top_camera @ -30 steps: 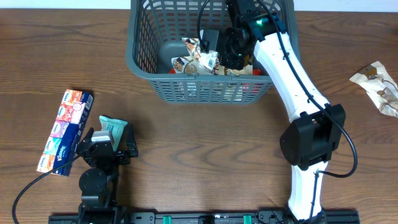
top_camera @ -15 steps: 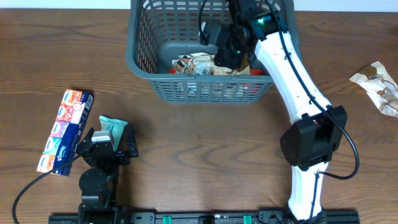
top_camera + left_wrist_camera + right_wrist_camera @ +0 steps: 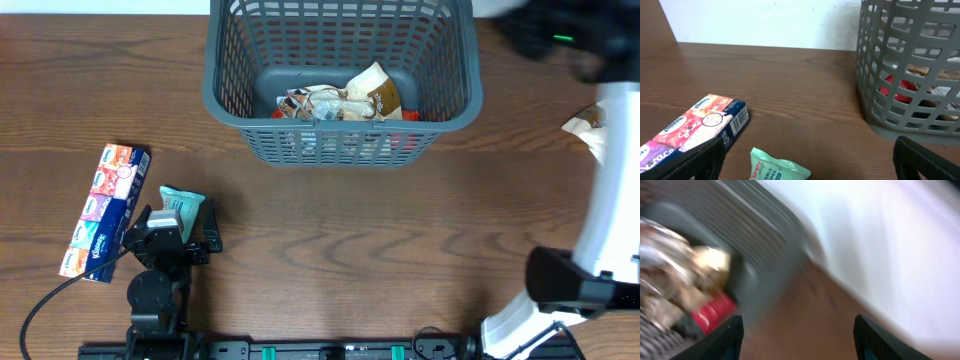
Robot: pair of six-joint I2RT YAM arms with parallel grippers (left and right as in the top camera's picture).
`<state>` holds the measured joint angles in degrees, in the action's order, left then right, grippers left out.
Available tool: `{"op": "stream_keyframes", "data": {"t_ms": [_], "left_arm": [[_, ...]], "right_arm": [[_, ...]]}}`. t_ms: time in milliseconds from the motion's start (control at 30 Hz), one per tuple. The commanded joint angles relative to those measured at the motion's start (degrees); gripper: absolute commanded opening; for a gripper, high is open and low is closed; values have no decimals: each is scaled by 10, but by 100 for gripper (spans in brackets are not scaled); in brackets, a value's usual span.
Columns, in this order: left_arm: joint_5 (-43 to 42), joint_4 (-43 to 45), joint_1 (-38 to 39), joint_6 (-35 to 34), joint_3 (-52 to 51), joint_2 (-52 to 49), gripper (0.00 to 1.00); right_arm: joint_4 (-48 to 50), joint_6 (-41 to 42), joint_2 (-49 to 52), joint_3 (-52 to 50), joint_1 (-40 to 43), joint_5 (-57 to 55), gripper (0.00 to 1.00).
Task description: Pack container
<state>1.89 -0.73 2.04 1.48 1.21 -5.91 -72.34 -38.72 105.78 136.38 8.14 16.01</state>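
My right gripper (image 3: pixel 800 340) has let go and swung out of the basket (image 3: pixel 340 150), which now lies off to the left of its jaws. They stand spread with nothing between them. A brown packet (image 3: pixel 377 93) now tops the heap inside, so I judge one more item is packed.

My left gripper (image 3: pixel 806 159) is spread wide, a green pouch (image 3: pixel 182 208) just ahead between its jaws.

Count: one basket and three things outside it, namely the pouch, one tissue multipack (image 3: pixel 105 210) and one crumpled wrapper (image 3: pixel 580 127). I can't count the heap.
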Motion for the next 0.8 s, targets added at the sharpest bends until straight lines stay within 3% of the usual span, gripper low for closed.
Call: {"op": "stream_keyframes", "data": {"t_ms": [0,233,300,367,767], "left_arm": [[0,-5,2,-3,-9,0,99],[0,-5,2,-3,-9,0,99],[1,-5,2,-3,-9,0,99],[1,-5,2,-3,-9,0,99],[1,-5,2,-3,-9,0,99]], "right_arm": [[-29,60,19,-5,92,6,63],[-89,85,41,-7,272,-26,67],[-93,98,47,-12,308,-25,77],[-91,109,50,-17,333,-25,99],[-9,93,63,-66,395,-28,99]]}}
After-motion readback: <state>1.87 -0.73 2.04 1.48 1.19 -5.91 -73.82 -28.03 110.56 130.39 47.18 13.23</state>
